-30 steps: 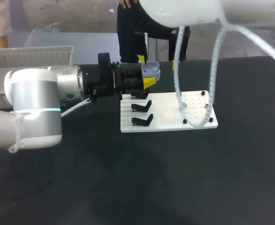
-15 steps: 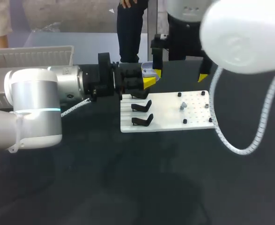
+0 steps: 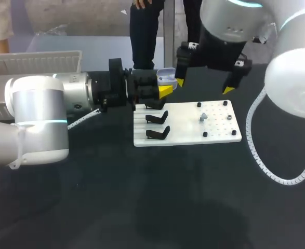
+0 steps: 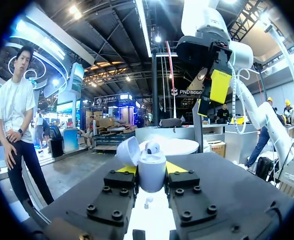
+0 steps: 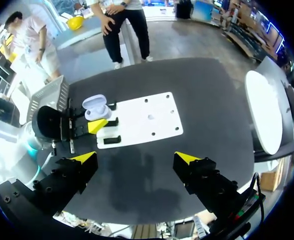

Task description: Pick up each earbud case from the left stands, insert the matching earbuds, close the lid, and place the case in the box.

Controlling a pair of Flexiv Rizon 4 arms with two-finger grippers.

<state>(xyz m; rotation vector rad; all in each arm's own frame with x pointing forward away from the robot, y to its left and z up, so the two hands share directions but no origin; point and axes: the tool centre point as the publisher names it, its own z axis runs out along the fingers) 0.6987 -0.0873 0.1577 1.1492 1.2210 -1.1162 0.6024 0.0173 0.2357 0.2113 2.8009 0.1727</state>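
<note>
My left gripper (image 3: 164,87) is shut on a pale earbud case (image 3: 166,78) and holds it upright over the far left edge of the white board (image 3: 186,136). The case (image 4: 152,170) sits between the left gripper's fingers with its lid (image 4: 128,150) open and one earbud (image 4: 153,147) inside. Another earbud (image 3: 203,118) lies on the board's right half. My right gripper (image 3: 204,85) hangs high above the board, open wide and holding nothing. From the right wrist view, the case (image 5: 95,106) and the board (image 5: 159,125) lie far below the open right gripper (image 5: 137,157).
Three black stands (image 3: 157,118) (image 3: 158,133) sit on the board's left side, with small black pegs (image 3: 204,134) on its right side. A grey box (image 3: 32,62) stands at the table's far left, behind my left arm.
My right arm has swung back and to the right, and its gripper has come into view above the board, open wider than before. The left gripper and the case have not moved.
</note>
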